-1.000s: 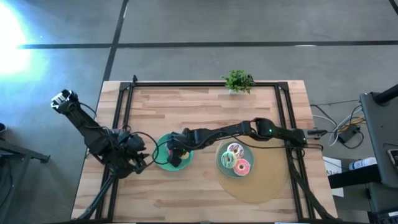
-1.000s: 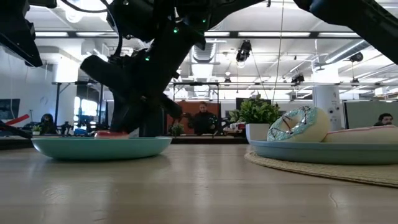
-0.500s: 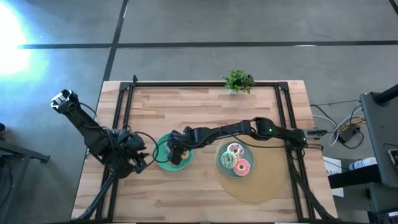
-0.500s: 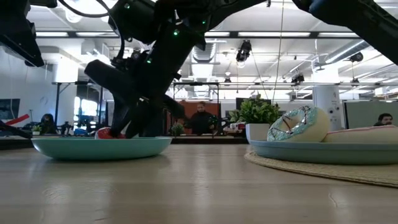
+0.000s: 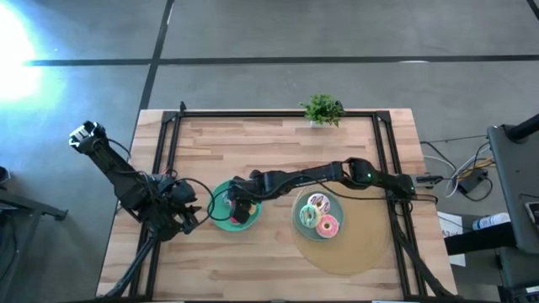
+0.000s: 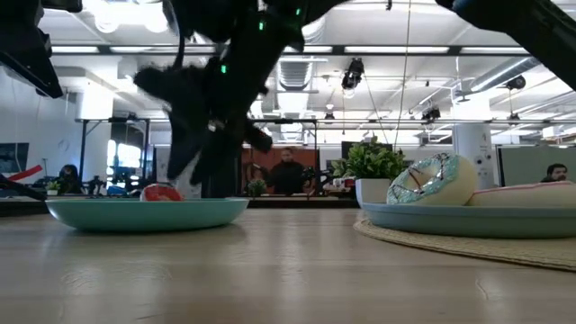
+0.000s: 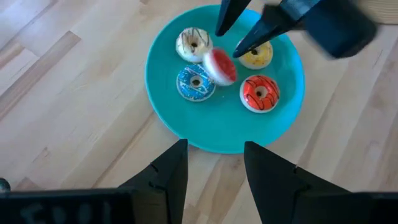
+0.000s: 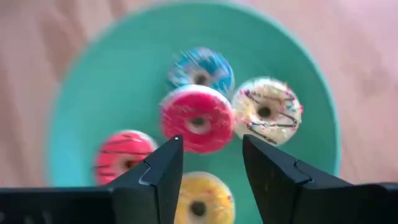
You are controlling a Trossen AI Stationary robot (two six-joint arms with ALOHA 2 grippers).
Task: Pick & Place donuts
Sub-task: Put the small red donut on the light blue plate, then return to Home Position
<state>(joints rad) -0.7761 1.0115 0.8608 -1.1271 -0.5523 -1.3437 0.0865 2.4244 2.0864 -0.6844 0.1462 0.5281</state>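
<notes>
The right gripper [image 8: 208,165] hangs over the left teal plate [image 7: 168,109], its fingers [image 7: 231,14] parted and holding nothing, on a wooden table [image 5: 278,143]. Five donuts lie on that plate: a pink-red one [image 8: 197,126] tipped up against its neighbours directly below the spread fingers, a blue one [image 8: 201,70], a white one with dark drizzle [image 8: 267,112], a red one with dark stripes [image 8: 122,158] and a yellow one [image 8: 198,204].

The left gripper [image 7: 213,171] waits just beside the plate near the table's left edge, its fingers open and empty (its wrist camera looks down on the same plate).

On the right, a second teal plate [image 5: 301,220] sits on a round woven mat [image 5: 354,252] and carries three more donuts, one white-iced [image 5: 317,203], one pink and one green-iced. A small potted plant [image 5: 322,109] stands at the table's far edge.
</notes>
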